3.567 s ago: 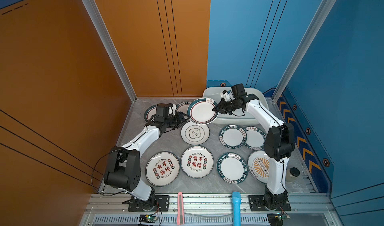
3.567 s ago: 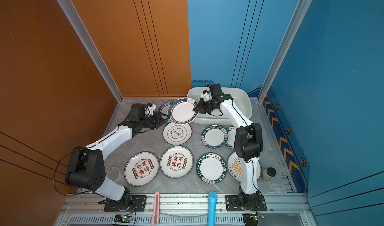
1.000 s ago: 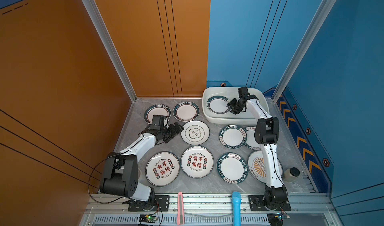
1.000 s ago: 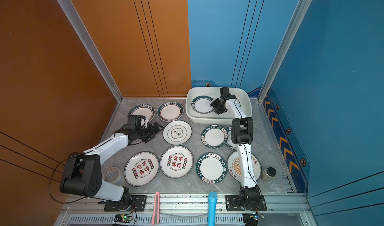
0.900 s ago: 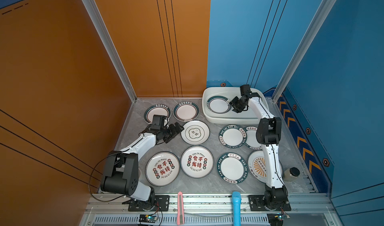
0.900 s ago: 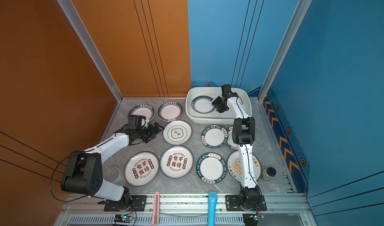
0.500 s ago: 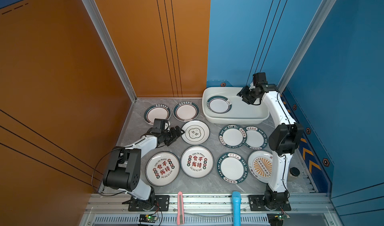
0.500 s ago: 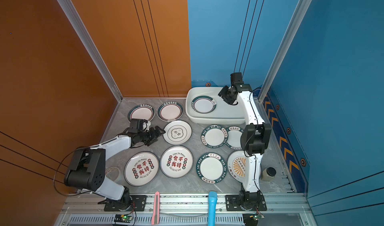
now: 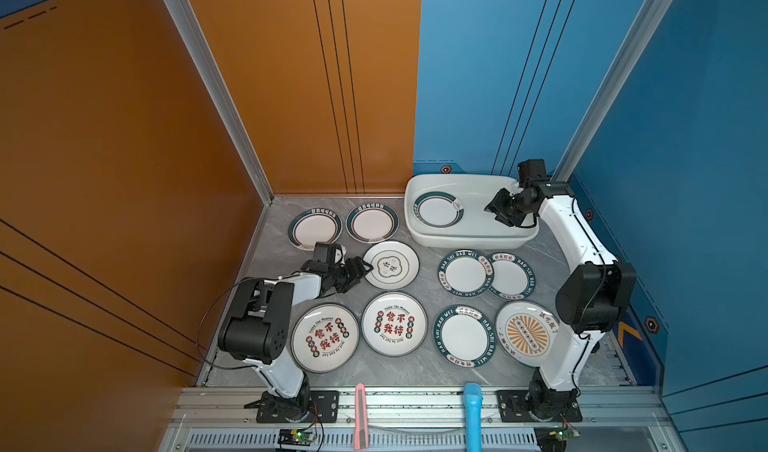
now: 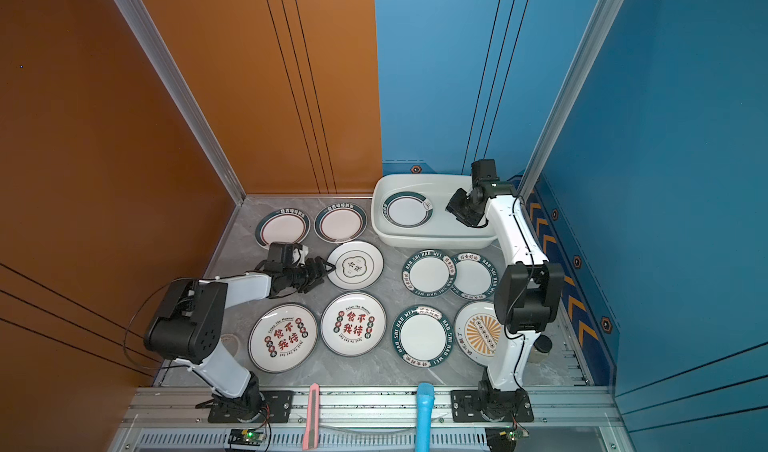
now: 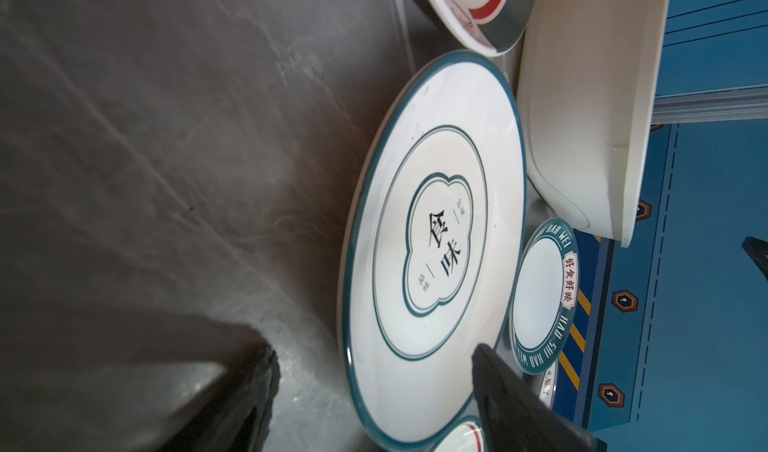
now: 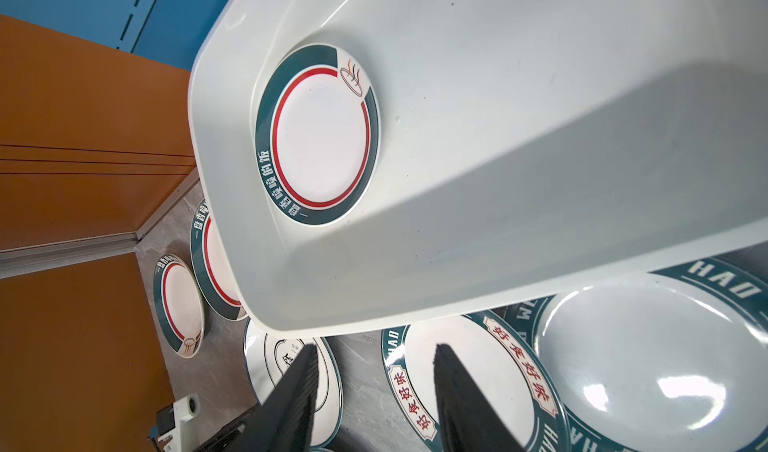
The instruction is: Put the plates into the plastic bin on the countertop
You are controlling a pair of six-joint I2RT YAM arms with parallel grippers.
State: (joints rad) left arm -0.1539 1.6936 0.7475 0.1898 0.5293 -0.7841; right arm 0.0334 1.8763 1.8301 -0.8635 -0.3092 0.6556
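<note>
The white plastic bin (image 9: 469,178) (image 10: 436,240) stands at the back right of the grey countertop (image 9: 274,242). One green-rimmed plate (image 9: 438,210) (image 10: 408,209) (image 12: 320,136) lies flat in its left half. My right gripper (image 9: 496,213) (image 10: 457,213) (image 12: 376,348) hovers open and empty over the bin's right half. A white plate with a green cloud emblem (image 9: 391,265) (image 10: 355,265) (image 11: 436,237) lies mid-counter. My left gripper (image 9: 362,272) (image 10: 325,275) (image 11: 374,352) is open at its left edge, with one finger over the plate and the other outside the rim.
Several more plates lie flat: two red-ringed ones (image 9: 315,228) (image 9: 372,222) at the back left, two overlapping lettered ones (image 9: 465,273) (image 9: 511,274), and a front row ending in a sunburst plate (image 9: 525,333). A pink knife (image 9: 360,414) and blue handle (image 9: 472,412) rest on the front rail.
The right gripper has drawn back from the plate lying in the bin toward the bin's right end. The left gripper has slid to the cloud plate's edge and its jaws have widened.
</note>
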